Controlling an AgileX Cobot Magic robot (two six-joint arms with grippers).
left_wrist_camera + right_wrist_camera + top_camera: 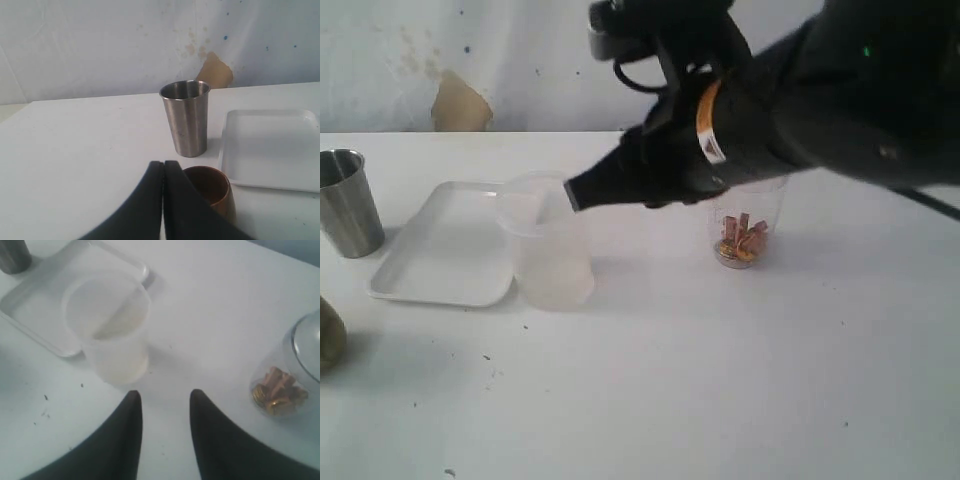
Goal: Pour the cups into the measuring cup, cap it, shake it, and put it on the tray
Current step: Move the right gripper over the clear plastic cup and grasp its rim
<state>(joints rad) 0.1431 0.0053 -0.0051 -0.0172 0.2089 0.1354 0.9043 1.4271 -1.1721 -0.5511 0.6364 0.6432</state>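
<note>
The steel tumbler (186, 117) stands upright and empty beside the white tray (272, 150). My left gripper (163, 165) is shut with nothing in it, well above the table, short of the squat brown cup (212, 186), which also looks empty. The clear measuring cup (745, 228) stands right of centre with brown pieces in its bottom (277, 390); my right arm hides its top. My right gripper (165, 395) is open above the table, between the measuring cup and a frosted tub, holding nothing. I cannot make out the cap for certain.
A frosted translucent tub (550, 250) stands at the tray's (445, 250) right edge, just below the right gripper's tip (578, 192). The tumbler (348, 200) is left of the tray, and the brown cup (328, 335) is at the left edge.
</note>
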